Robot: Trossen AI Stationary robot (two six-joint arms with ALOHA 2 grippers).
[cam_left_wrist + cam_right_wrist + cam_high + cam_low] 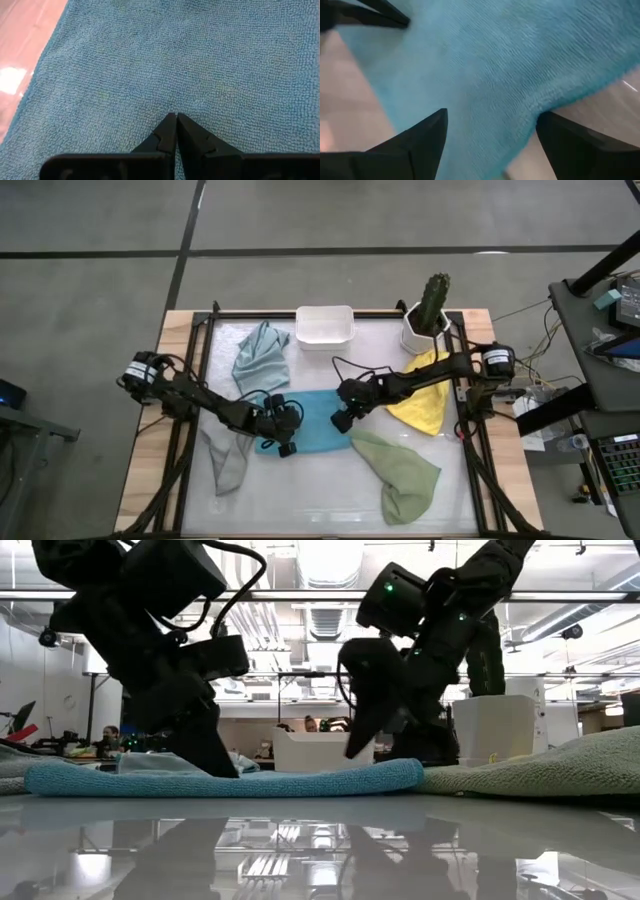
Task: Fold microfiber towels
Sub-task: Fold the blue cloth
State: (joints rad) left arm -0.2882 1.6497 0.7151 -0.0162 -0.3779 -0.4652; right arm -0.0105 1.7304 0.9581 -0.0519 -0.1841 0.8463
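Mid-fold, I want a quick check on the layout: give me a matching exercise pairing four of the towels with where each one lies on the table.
Towels:
1. bright blue towel
2. yellow towel
3. sage green towel
4. pale blue-grey towel

Places:
A. beside the cactus pot
B. next to the white tub
C. flat between both end effectors
D. near edge, on the right arm's side

Pairs: 1-C, 2-A, 3-D, 4-B

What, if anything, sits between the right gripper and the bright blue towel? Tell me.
Nothing visible. The right gripper hangs open just over the right end of the bright blue towel, its fingers straddling bare cloth. The left gripper, shut, presses on the towel's other end, clear of that spot.
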